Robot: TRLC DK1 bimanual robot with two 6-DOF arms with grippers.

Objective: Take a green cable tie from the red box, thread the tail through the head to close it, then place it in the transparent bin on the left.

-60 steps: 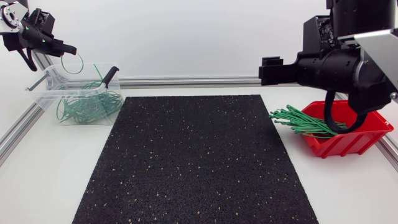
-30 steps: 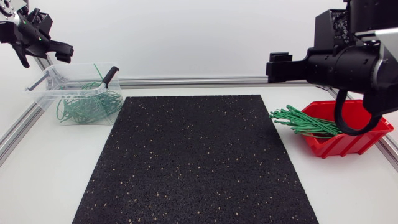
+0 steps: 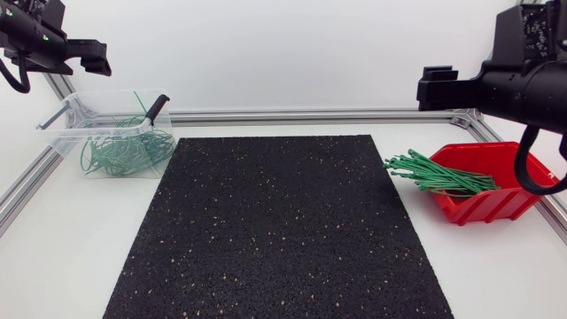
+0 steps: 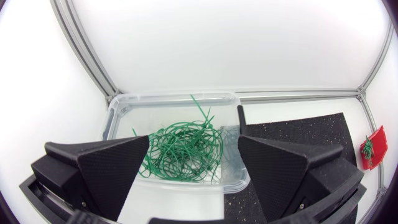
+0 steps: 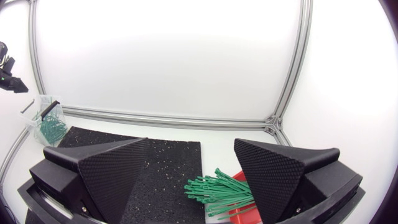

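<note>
My left gripper (image 4: 194,155) is spread wide and holds nothing. It hangs high over the transparent bin (image 4: 174,97), which lies below and ahead of its fingers. My right gripper (image 5: 191,155) is also spread and empty, held up above the red box (image 5: 241,210).

Taking the black mat (image 3: 283,230) as the dial in the head view, the bin (image 3: 55,133) sits at 10 o'clock and the red box (image 3: 507,206) at 3 o'clock. A heap of closed green loops (image 3: 120,151) already lies in the bin, so I judge that a good many rounds are done. A bundle of straight green cable ties (image 3: 430,173) is left in the box, and neither gripper has one in hand. I read this as the gap between rounds, with the pick, the threading and the drop all still ahead for the next tie.

The bundle pokes out past the box's rim toward 9 o'clock, over the edge of the mat. I judge those free ends the easiest place to pinch. A thin black stick (image 3: 158,106) leans on the bin's rim at its 2 o'clock corner, which I should mind on any descent there. The aluminium frame rail (image 3: 310,115) fences the counter at 12 o'clock and down both sides. The mat between the two containers is my working room for threading.
</note>
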